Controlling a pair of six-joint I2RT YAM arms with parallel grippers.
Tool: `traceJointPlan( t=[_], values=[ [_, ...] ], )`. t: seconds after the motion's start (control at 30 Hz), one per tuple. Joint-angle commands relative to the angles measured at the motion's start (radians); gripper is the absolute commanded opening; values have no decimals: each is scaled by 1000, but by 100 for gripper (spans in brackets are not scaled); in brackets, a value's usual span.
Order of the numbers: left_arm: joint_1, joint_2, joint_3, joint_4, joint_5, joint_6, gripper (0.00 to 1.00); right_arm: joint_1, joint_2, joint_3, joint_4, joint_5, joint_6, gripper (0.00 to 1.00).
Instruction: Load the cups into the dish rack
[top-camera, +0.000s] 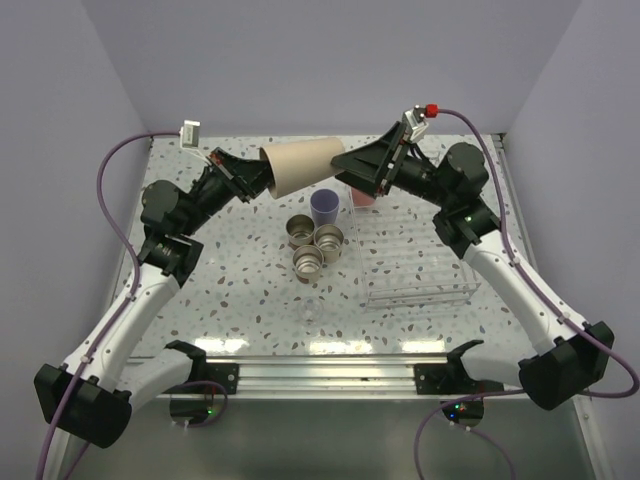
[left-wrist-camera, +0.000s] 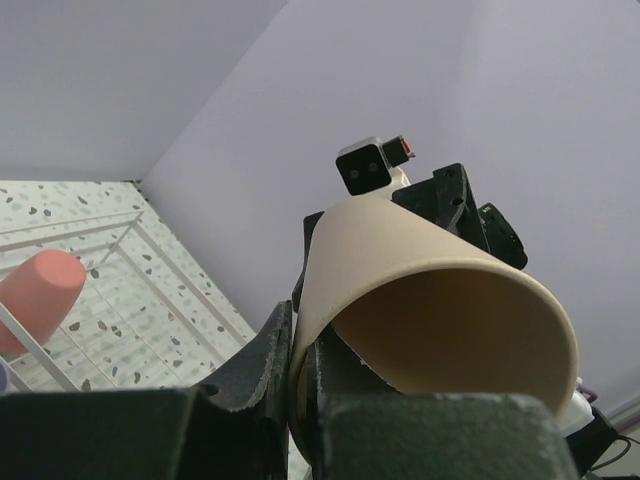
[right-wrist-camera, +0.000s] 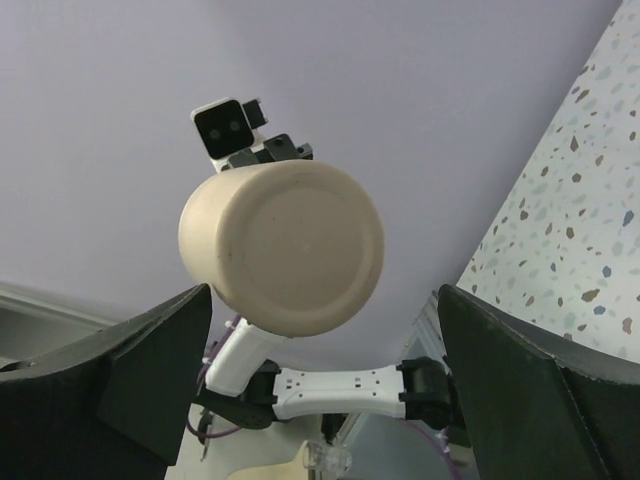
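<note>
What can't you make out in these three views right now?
- Top view: the pink cup is mostly hidden behind the right gripper.
- Top view: that gripper also covers the base of the tan cup, so contact cannot be judged.
- Top view: the clear dividers of the dish rack are too faint to count.
- Left wrist view: the left gripper is blurred and cut off by the bottom edge.

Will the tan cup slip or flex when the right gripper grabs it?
The tan cup looks stiff: its rim is round though pinched by the left gripper. Smooth and tapered, it may slide in the open right gripper. Likely light, hanging sideways from one edge.
</note>
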Motion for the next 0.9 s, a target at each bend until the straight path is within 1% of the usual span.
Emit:
traceJointPlan(
  t=[0.0, 0.23, 0.4, 0.5, 0.53, 0.6, 0.67, 0.7, 0.73, 0.83, 0.87],
  values=[
    [8, -18, -5, 91, 26, -28, 0, 27, 9, 70, 89, 8, 20, 98],
    [8, -21, -22, 116, 26, -45, 0, 41, 29, 76, 152, 19, 57, 98],
    [8, -15, -38, 153, 33, -67, 0, 58, 46, 87, 173, 31, 63, 91],
    [8, -15, -46, 157, 33, -70, 0, 64, 55, 91, 189, 37, 69, 88],
    [8, -17, -49, 157, 30, -70, 0, 72, 61, 96, 190, 39, 69, 85],
    [9, -14, -51, 156, 41, -71, 0, 79, 65, 100, 196, 39, 71, 84],
    [8, -6, -49, 150, 53, -70, 0, 85, 69, 104, 201, 42, 70, 79],
    [9, -4, -49, 148, 59, -70, 0, 91, 71, 104, 203, 45, 69, 76],
    [8, -4, -51, 142, 64, -68, 0, 93, 71, 104, 206, 48, 69, 64],
    [8, -10, -58, 119, 64, -62, 0, 101, 74, 102, 209, 48, 67, 42],
    [8, -14, -58, 111, 64, -53, 0, 101, 72, 100, 206, 48, 66, 32]
  ],
)
